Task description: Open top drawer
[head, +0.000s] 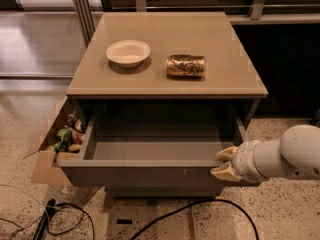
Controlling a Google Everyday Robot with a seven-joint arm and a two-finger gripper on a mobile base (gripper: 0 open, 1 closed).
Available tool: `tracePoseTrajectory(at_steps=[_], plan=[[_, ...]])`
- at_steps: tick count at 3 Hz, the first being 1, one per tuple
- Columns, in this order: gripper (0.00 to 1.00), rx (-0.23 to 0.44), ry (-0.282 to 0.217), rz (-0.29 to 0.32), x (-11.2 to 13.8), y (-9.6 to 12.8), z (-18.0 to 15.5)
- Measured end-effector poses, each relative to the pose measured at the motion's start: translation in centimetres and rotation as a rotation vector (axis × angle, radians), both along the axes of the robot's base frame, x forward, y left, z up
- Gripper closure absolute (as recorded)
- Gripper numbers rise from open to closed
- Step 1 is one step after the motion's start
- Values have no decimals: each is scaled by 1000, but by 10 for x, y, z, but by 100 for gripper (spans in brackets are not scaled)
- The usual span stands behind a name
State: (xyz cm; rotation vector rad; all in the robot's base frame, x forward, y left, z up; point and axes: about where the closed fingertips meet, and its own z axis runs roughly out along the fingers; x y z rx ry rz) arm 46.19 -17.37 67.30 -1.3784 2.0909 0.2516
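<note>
The top drawer (140,173) of a small tan-topped cabinet stands pulled far out, its dark grey inside bare. Its flat grey front faces me. My gripper (223,165) comes in from the right on a white arm and sits at the right end of the drawer's front panel. One cream finger lies over the top edge, the other against the front face, so it grips the panel. The lower drawers are mostly hidden under the open one.
On the cabinet top (225,79) sit a white bowl (128,52) and a gold can (186,65) lying on its side. A cardboard box (47,159) of items stands at the left. Black cables (165,216) run on the speckled floor in front.
</note>
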Motion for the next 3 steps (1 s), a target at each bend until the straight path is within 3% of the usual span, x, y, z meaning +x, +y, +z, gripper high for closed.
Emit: tracePoseTrajectory(at_steps=[2, 3], plan=[[53, 0, 0, 0, 0, 0, 0], [22, 0, 0, 0, 0, 0, 0]])
